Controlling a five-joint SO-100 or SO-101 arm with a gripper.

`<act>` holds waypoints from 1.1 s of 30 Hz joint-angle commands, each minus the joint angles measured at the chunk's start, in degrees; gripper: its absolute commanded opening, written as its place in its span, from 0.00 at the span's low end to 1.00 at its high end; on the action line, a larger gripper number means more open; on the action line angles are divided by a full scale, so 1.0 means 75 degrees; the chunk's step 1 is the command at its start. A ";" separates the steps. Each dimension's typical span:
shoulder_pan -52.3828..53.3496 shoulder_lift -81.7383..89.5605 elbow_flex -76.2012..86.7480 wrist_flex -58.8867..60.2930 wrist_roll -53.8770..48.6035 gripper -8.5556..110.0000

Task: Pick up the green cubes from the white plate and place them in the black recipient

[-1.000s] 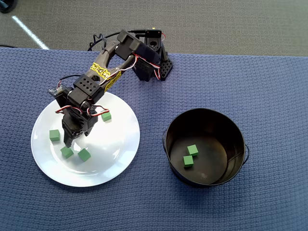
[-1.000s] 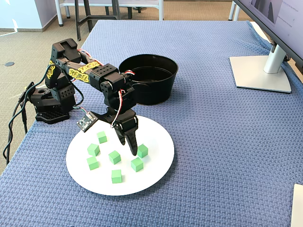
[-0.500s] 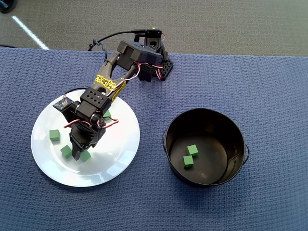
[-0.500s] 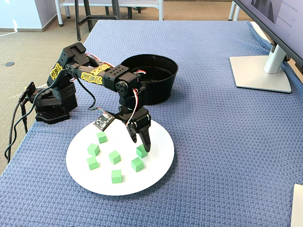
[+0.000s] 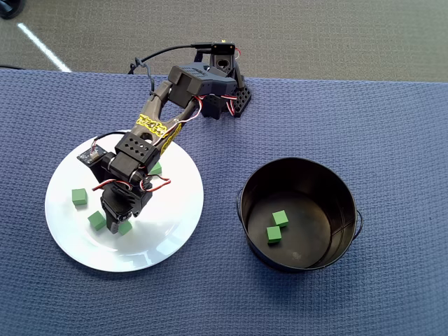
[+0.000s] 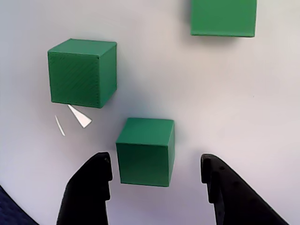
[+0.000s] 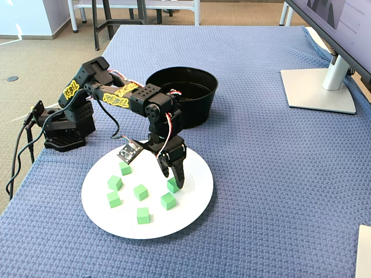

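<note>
Several green cubes lie on the white plate (image 5: 164, 234) (image 7: 197, 200). One green cube (image 6: 145, 150) (image 7: 172, 185) (image 5: 124, 227) sits between the fingers of my open gripper (image 6: 156, 164) (image 5: 115, 222) (image 7: 177, 182), which hangs low over the plate. In the wrist view there is a thin gap at the left finger and a wider one at the right. Two more cubes (image 6: 82, 70) (image 6: 224, 16) lie just beyond. The black recipient (image 5: 246, 210) (image 7: 194, 113) stands right of the plate in the overhead view and holds two green cubes (image 5: 280, 218) (image 5: 274, 234).
A blue woven cloth (image 5: 392, 140) covers the table. The arm's base (image 5: 225, 98) (image 7: 64, 130) stands at the table's far edge in the overhead view, with cables (image 7: 17, 156) hanging off. A monitor stand (image 7: 319, 87) sits at the right of the fixed view.
The arm has stretched out and down across the plate. The open gripper moved from beside the cubes to astride one cube. No cube has shifted.
</note>
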State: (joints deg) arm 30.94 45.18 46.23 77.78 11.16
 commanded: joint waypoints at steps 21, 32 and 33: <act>0.0035 0.0773 0.0457 -0.0363 0.0035 0.07; -0.0738 0.6762 0.4723 -0.0785 0.0070 0.07; -0.0949 0.7289 0.4980 -0.0738 0.0117 0.07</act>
State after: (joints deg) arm 27.42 85.25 78.05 71.46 11.51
